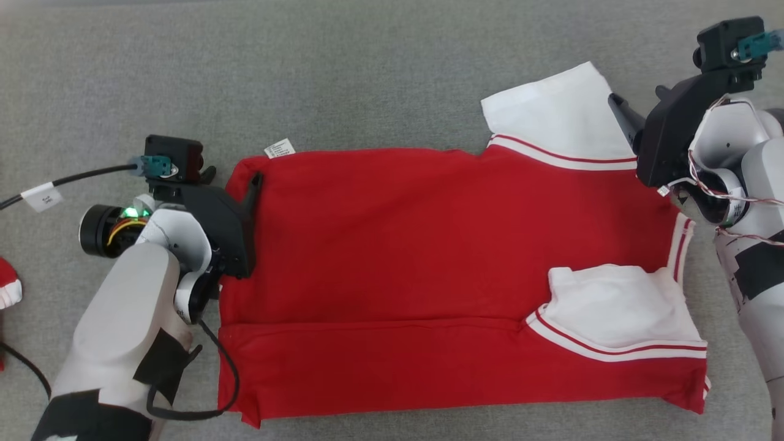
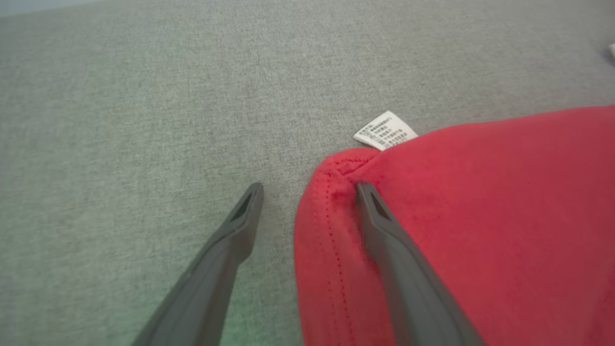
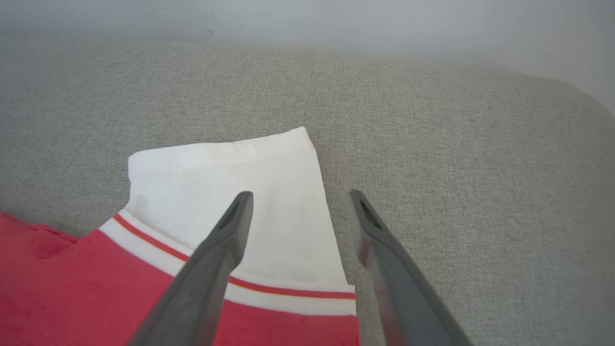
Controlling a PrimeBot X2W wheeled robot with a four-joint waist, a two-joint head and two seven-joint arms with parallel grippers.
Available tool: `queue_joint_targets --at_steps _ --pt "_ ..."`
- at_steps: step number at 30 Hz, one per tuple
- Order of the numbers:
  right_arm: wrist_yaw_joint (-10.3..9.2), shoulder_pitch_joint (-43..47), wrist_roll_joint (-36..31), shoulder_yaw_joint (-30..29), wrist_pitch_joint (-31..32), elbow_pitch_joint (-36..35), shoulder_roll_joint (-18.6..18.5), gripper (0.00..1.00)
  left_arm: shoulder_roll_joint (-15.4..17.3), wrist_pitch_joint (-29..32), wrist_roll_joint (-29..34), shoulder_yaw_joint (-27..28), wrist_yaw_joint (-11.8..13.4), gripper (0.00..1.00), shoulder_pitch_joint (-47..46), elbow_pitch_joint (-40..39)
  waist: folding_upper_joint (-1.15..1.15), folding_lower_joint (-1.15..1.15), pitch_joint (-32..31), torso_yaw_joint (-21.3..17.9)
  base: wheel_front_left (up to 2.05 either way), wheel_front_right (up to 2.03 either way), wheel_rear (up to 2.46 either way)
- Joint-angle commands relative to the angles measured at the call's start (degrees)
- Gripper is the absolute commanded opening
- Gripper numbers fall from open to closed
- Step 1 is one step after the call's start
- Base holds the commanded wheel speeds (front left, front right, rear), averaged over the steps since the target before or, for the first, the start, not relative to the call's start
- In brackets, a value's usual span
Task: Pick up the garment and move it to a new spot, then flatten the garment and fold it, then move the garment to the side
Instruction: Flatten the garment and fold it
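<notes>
The garment (image 1: pixel 398 245) is a red shirt with white sleeves, spread flat on the grey surface (image 1: pixel 367 73). Its near strip is folded over along a straight crease. One white sleeve (image 1: pixel 557 110) sticks out at the far right, and the other sleeve (image 1: pixel 612 306) lies folded onto the red body. My left gripper (image 1: pixel 236 177) is open at the garment's far left corner. In the left wrist view the left gripper (image 2: pixel 308 188) straddles the hem, one finger on the red cloth (image 2: pixel 480 216) and one on the surface. My right gripper (image 1: pixel 636 97) is open over the far sleeve's edge (image 3: pixel 216 168), shown astride it as the right gripper (image 3: pixel 300 196).
A white care label (image 1: pixel 280 148) pokes out beside the far left corner, also seen as the label (image 2: pixel 384 130). A red and white item (image 1: pixel 7 288) lies at the left edge. A tagged cable (image 1: pixel 73 179) runs to my left wrist. The surface's far edge (image 3: pixel 552 81) curves away.
</notes>
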Motion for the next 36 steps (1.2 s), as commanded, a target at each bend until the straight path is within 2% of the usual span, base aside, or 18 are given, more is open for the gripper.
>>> queue_joint_targets --at_steps 1,6,11,12,13,14,22,24,27,36 --pt "-0.13 -1.0 0.3 0.6 -0.3 0.2 -0.7 1.0 0.2 0.7 0.0 -0.3 0.0 1.0 -1.0 0.4 -0.02 -0.02 1.0 0.9 0.0 0.0 0.0" --pt "-0.13 -3.3 0.5 2.6 0.4 1.5 -1.4 1.0 0.5 2.3 0.6 -1.1 0.5 1.0 -1.8 1.2 -0.02 -0.02 1.7 1.0 0.0 0.0 0.0" --pt "-0.13 -6.0 -0.6 4.8 3.2 3.6 -2.1 1.0 0.9 7.5 0.7 -3.5 -0.2 1.0 -2.8 2.9 -0.02 -0.02 2.6 0.7 0.0 0.0 0.0" --pt "-0.13 -6.5 -0.5 5.2 3.8 3.9 -2.1 1.0 1.1 8.5 0.7 -3.9 -0.4 0.46 -3.1 3.0 -0.02 -0.02 2.8 0.6 0.0 0.0 0.0" --pt "-0.13 -7.1 -0.5 5.6 4.3 4.3 -2.1 1.0 1.6 9.3 0.8 -4.3 -0.5 0.2 -3.7 2.9 -0.02 -0.02 3.1 0.6 0.0 0.0 0.0" --pt "-0.13 -7.7 -0.6 5.9 4.7 4.7 -2.2 1.0 1.9 10.4 0.8 -4.7 -0.6 0.0 -4.1 2.9 -0.02 -0.02 3.3 0.5 0.0 0.0 0.0" --pt "-0.13 -11.0 -1.6 5.9 5.1 9.2 -2.7 1.0 2.1 13.7 -1.3 -5.7 -1.1 0.0 -6.1 0.5 -0.02 -0.02 4.9 1.4 0.0 0.0 0.0" --pt "-0.13 -11.7 -2.3 5.5 3.9 10.6 -2.9 1.0 2.1 14.1 -0.8 -6.6 -1.2 0.0 -6.2 -0.7 -0.02 -0.02 5.3 1.9 0.0 0.0 0.0" --pt "-0.13 -11.8 -2.3 1.6 0.8 15.2 -1.1 1.0 1.3 14.6 -1.3 -7.3 -1.2 0.0 -7.1 -2.9 -0.02 -0.02 7.1 2.9 0.0 0.0 0.0" --pt "-0.12 -12.3 -2.1 1.2 -4.8 20.2 0.5 1.0 1.3 14.3 -1.5 -7.5 -0.2 0.0 -7.6 -5.2 -0.02 -0.02 8.9 4.4 0.0 0.0 0.0"
